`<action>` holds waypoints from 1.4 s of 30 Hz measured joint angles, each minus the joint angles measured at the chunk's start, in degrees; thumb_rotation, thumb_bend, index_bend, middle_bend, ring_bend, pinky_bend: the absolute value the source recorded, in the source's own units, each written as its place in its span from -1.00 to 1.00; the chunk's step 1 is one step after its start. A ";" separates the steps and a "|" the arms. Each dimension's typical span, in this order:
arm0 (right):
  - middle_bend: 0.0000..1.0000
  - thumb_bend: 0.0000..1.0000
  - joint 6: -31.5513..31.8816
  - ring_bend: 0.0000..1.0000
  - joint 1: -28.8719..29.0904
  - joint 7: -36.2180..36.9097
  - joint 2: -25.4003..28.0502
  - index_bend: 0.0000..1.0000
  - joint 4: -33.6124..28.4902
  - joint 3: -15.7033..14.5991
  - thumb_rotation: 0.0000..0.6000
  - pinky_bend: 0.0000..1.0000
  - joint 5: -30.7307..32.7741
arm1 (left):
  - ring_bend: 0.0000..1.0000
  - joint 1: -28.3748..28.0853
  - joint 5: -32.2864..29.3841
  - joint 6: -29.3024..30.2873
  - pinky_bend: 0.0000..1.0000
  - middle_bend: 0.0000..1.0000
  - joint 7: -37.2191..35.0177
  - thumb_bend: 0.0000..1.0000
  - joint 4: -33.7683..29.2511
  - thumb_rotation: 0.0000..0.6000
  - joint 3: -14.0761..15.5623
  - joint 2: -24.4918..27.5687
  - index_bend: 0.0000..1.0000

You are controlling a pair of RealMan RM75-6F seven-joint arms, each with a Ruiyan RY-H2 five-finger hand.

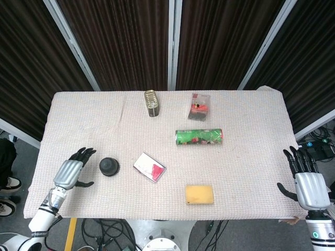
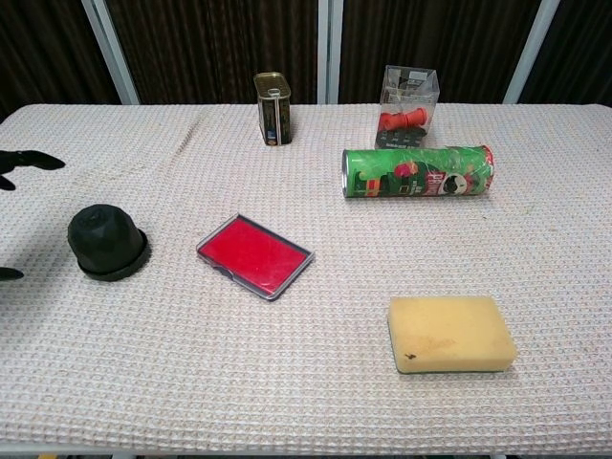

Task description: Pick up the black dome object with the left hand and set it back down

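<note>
Risk as I see it: left hand [image 1: 70, 172], fingers spread and empty, sits just beside the black dome object [image 1: 109, 166] on the cloth near the red card [image 1: 149, 167]; a low approach could shove the dome toward it.

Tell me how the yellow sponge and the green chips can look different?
The yellow sponge is a soft-looking block lying flat; the green chips can is a long round tube lying on its side. The sponge is plain yellow; the can has pictures on it. The sponge is nearer the robot, the can farther back. Both rest on the table cloth.
</note>
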 measured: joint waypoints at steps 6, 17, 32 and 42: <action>-1.00 -0.80 -0.35 -1.00 0.18 0.01 0.05 -1.00 -0.10 -0.04 1.00 -1.00 0.04 | -1.00 -1.60 0.07 -1.55 -0.64 -0.86 0.29 -1.00 -0.61 1.00 -0.03 -1.08 -0.84; -1.00 -0.80 -0.19 -1.00 0.09 0.64 0.23 -1.00 0.03 0.06 1.00 -1.00 0.37 | -1.00 -3.71 -0.54 -3.13 -0.64 -0.80 0.90 -1.00 3.78 1.00 -0.23 -5.95 -0.84; -1.00 -0.80 -0.85 -1.00 0.30 1.39 0.14 -1.00 0.73 0.38 1.00 -1.00 1.46 | -1.00 -5.89 -2.82 -5.97 -0.64 -0.74 1.05 -0.97 8.08 1.00 -0.44 -9.25 -0.83; -1.00 -0.80 -0.81 -1.00 0.20 1.18 -0.38 -1.00 1.44 0.45 1.00 -1.00 1.87 | -1.00 -6.76 -4.32 -7.12 -0.64 -0.71 0.53 -0.92 9.19 1.00 -0.85 -10.12 -0.83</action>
